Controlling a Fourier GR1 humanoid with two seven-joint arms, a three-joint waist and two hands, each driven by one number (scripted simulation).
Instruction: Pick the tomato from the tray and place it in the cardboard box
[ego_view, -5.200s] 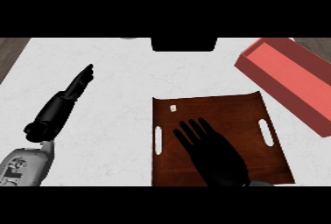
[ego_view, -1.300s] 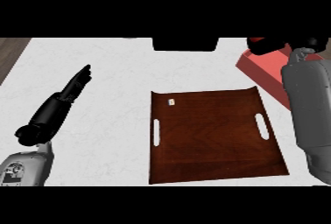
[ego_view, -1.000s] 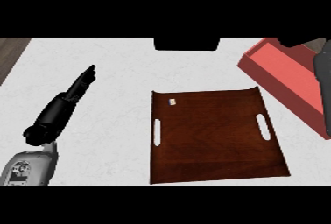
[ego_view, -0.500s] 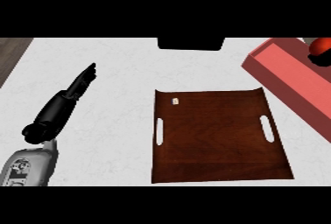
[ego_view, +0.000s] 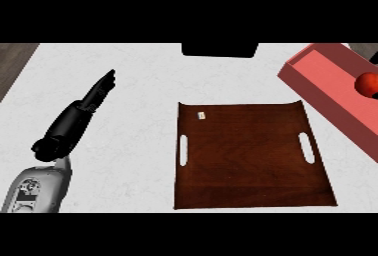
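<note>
The red tomato (ego_view: 368, 84) lies inside the salmon-pink box (ego_view: 325, 85) at the right edge of the head view, partly cut off by the frame. The dark brown tray (ego_view: 251, 155) sits flat in the middle of the white counter, with nothing on it but a small white tag near its upper left corner. My left hand (ego_view: 83, 112) rests at the left of the tray, fingers straight and pointing up and to the right, touching nothing. My right hand barely shows at the right edge, by the tomato.
A black object (ego_view: 220, 49) sits at the counter's far edge, above the tray. The counter's left edge meets dark wood flooring (ego_view: 15, 60) at the top left.
The right arm has pulled mostly out of view past the right edge, leaving the tomato in the box. The view has shifted slightly. The left hand stays put.
</note>
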